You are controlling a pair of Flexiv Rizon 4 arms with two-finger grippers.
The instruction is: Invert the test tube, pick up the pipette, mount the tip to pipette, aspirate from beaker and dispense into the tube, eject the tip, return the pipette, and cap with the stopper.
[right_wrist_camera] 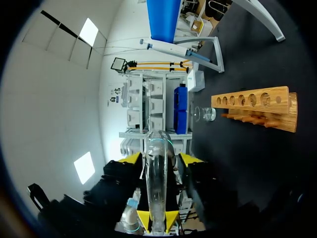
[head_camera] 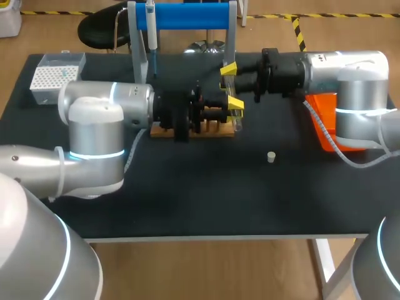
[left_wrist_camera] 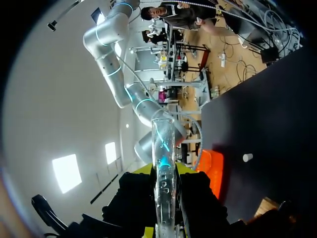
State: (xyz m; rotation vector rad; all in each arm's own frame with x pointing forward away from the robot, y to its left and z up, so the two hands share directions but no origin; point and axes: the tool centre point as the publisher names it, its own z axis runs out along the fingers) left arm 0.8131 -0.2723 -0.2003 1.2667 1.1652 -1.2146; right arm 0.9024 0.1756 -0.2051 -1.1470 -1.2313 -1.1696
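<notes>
Left hand (left_wrist_camera: 165, 227) pinches the tube and right hand (right_wrist_camera: 156, 220) has opened around it (left_wrist_camera: 162, 144); free one only when the other's grip is sure.

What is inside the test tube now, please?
Nothing shows inside the test tube: the glass looks clear and empty along its visible length. Its near end sticks out past the left hand's fingers, in view.

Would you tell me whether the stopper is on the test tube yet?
Off: the stopper lies alone on the table, apart from the test tube.
</notes>
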